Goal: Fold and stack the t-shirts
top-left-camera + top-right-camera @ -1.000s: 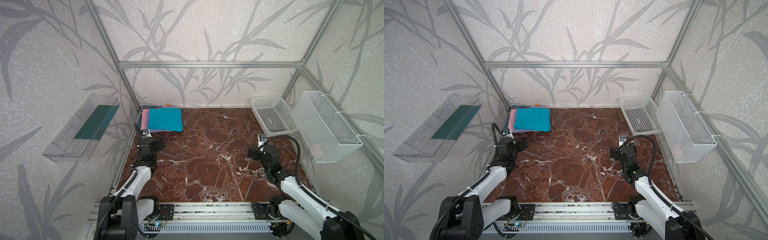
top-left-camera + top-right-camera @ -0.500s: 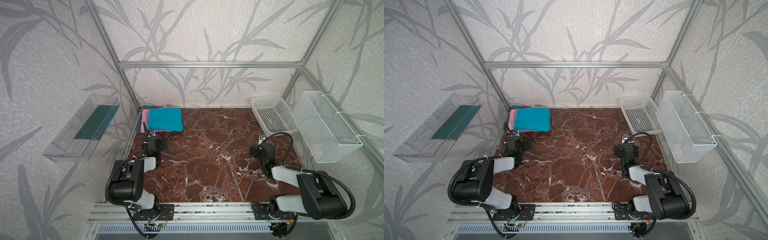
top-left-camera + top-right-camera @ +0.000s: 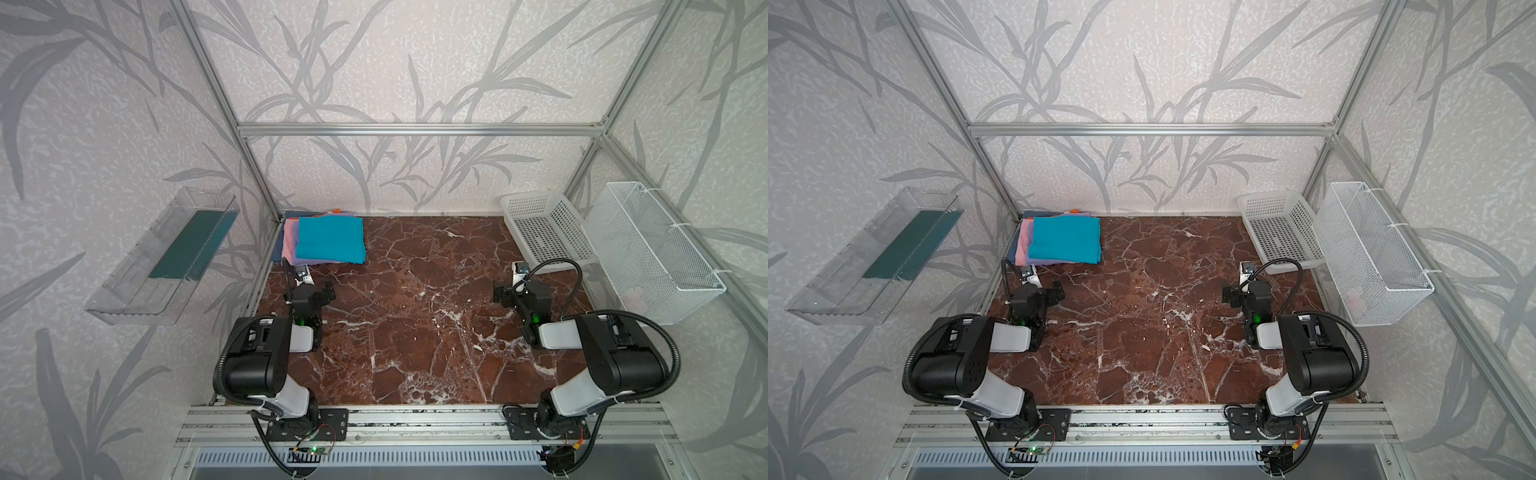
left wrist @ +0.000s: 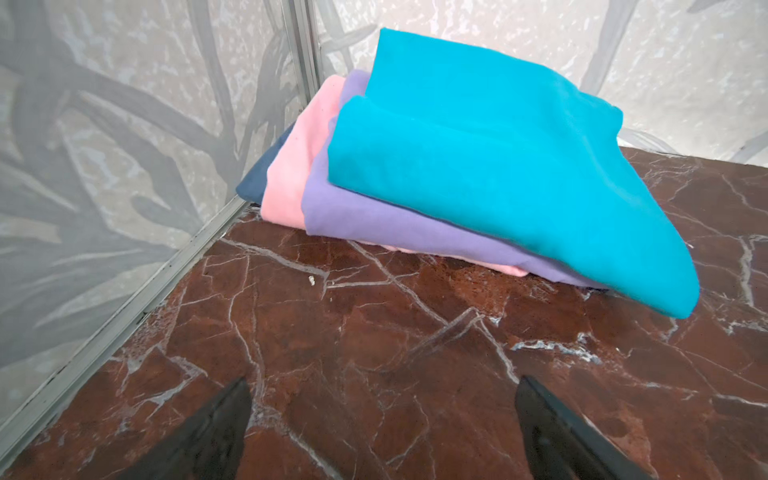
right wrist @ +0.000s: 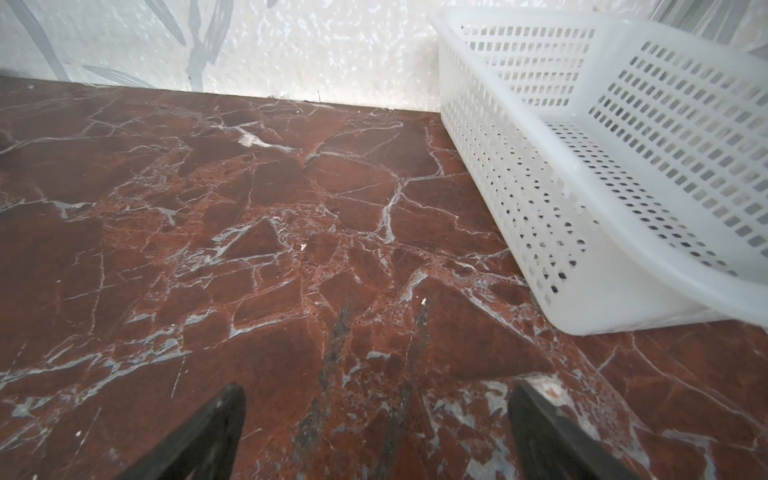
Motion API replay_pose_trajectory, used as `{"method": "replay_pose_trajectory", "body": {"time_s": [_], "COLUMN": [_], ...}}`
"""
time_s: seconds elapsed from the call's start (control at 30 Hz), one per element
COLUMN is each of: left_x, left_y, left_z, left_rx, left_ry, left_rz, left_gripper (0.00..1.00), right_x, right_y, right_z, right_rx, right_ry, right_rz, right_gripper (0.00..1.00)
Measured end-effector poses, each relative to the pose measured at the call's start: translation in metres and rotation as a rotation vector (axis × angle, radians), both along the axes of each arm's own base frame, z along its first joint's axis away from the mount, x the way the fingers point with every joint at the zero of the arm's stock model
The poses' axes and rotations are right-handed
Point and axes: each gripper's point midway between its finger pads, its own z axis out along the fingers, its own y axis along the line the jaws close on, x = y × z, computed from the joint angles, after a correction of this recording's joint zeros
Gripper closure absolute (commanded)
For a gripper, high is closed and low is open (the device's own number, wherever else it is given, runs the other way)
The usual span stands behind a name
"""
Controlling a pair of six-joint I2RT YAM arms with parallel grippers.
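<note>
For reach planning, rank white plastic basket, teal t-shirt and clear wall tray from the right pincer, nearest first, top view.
1. White plastic basket, back right, beside the right pincer.
2. Teal t-shirt, back-left corner.
3. Clear wall tray, left wall.

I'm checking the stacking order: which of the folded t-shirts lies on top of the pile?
The teal t-shirt, fully showing on top; the lilac tee, pink tee and dark-blue tee only peek out from beneath it.

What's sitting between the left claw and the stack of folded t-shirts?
Only bare red marble tabletop, with one tiny pale speck, lies between the open left claw and the stack of folded t-shirts, as the left wrist view shows.
</note>
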Motion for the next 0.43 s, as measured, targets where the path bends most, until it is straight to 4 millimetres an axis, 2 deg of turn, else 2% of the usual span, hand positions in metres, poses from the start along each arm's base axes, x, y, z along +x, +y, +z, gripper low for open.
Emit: {"method": "replay_pose_trajectory", "body": {"time_s": [0.43], "left_x": [0.0013], "left_y": [-0.0012], "left_z": [0.0027], "left_rx": [0.0], "left_ry": [-0.012], "left_rz": [-0.008], "left_gripper": [0.01], "right_x": [0.0006], "right_y": [0.0106], "right_z": [0.0035], "right_rx": [0.007], "right_ry": [-0.015], "right_rz": [0.063], "right_gripper": [0.01]}}
